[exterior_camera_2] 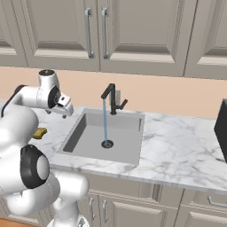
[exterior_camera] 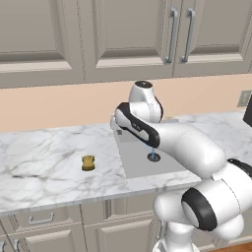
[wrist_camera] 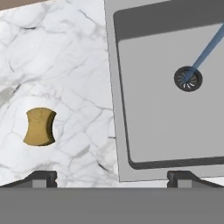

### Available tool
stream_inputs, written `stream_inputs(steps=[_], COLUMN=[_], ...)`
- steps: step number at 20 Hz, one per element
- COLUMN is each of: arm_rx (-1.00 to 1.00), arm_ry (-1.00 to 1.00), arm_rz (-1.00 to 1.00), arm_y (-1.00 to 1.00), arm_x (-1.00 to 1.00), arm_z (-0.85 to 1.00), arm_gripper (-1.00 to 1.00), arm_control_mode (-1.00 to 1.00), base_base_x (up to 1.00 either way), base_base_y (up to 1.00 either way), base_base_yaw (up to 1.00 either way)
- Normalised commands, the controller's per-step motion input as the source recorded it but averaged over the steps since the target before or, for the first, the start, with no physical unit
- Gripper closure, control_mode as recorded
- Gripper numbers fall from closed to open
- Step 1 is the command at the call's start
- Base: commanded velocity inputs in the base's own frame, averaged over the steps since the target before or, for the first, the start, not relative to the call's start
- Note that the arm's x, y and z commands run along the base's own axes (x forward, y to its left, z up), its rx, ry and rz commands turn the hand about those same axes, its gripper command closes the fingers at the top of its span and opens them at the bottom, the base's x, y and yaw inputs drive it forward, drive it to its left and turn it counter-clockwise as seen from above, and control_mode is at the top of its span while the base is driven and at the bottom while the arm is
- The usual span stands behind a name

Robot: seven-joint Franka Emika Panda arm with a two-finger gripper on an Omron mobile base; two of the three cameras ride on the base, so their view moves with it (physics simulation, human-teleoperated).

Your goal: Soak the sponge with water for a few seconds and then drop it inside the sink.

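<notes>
The sponge [exterior_camera: 88, 163] [wrist_camera: 40, 127], a small yellow-orange block with pinched sides, lies flat on the white marble counter left of the sink [exterior_camera: 132, 162] [wrist_camera: 166, 131]. In the right base view the sponge [exterior_camera_2: 40, 132] peeks out beside the arm. Water [exterior_camera_2: 105, 119] [wrist_camera: 210, 48] falls in a thin blue stream from the black faucet [exterior_camera_2: 113, 98] onto the round drain [wrist_camera: 188, 78]. My gripper [wrist_camera: 112, 178] [exterior_camera_2: 66, 111] hovers high over the sink's left rim, pointing down, open, with nothing between its fingers. The sponge sits straight ahead of the left fingertip [wrist_camera: 41, 178].
Beige cabinets hang above the counter and drawers run below it. A black appliance [exterior_camera_2: 221, 128] [exterior_camera: 247, 113] stands on the counter far right of the sink. A wall outlet [exterior_camera: 244, 98] is on the backsplash. My own arm covers much of the sink in the left base view.
</notes>
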Motion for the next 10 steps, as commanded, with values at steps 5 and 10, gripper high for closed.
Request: stream_inputs(steps=[5, 10], arm_rx=[0.00, 0.00], arm_ry=[0.00, 0.00], arm_rz=[0.00, 0.00], arm_y=[0.36, 0.48], arm_x=[0.02, 0.07], arm_z=[-0.30, -0.27], arm_gripper=[-1.00, -1.00], arm_control_mode=[-1.00, -1.00], base_base_x=[0.00, 0.00], base_base_y=[0.00, 0.00], base_base_yaw=[0.00, 0.00])
